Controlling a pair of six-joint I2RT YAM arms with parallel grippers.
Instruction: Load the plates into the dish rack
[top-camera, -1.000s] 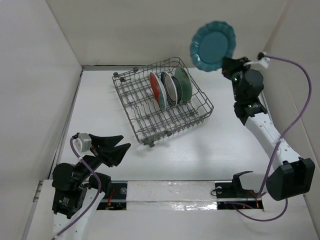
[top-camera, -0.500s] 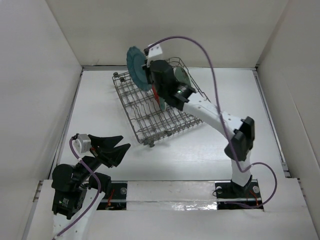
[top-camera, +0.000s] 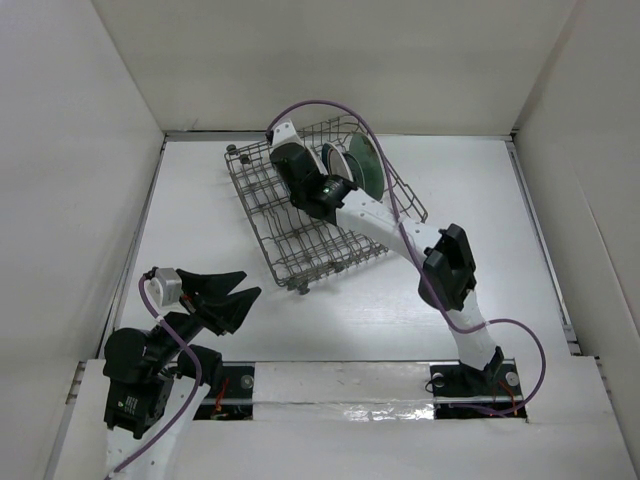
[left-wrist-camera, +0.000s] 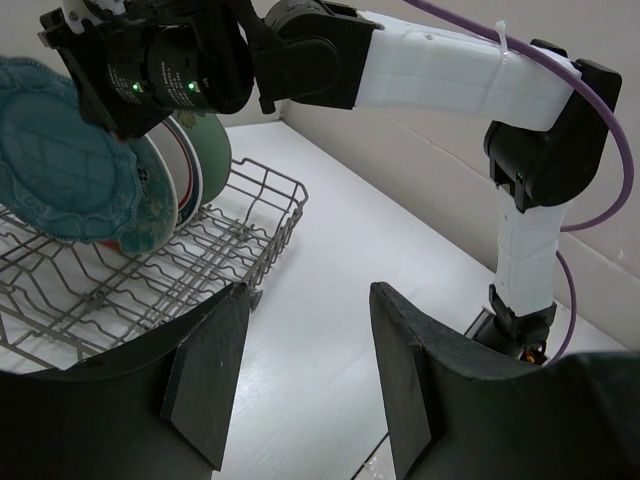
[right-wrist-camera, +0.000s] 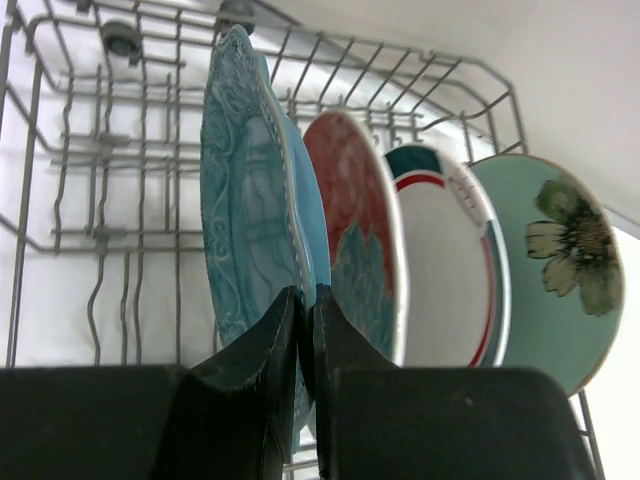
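Observation:
The grey wire dish rack (top-camera: 262, 235) sits at the back middle of the table. My right gripper (right-wrist-camera: 305, 300) is shut on the rim of the scalloped teal plate (right-wrist-camera: 250, 220) and holds it upright inside the rack, left of the others. Beside it stand the red-and-teal floral plate (right-wrist-camera: 355, 250), the white plate with red and dark rings (right-wrist-camera: 445, 270) and the pale green plate (right-wrist-camera: 550, 260). The small white patterned plate does not show. From above, the right wrist (top-camera: 297, 172) hides the teal plate. My left gripper (left-wrist-camera: 308, 292) is open and empty, near the front left.
The right arm (top-camera: 450, 265) stretches diagonally from its base at the front right across the table to the rack, with a purple cable looping over it. White walls close in the table on the left, back and right. The rack's left rows (left-wrist-camera: 150, 270) hold no plates.
The right arm swung from high at the far right over to the rack and lowered the teal plate in beside the floral plate. The left arm has not moved.

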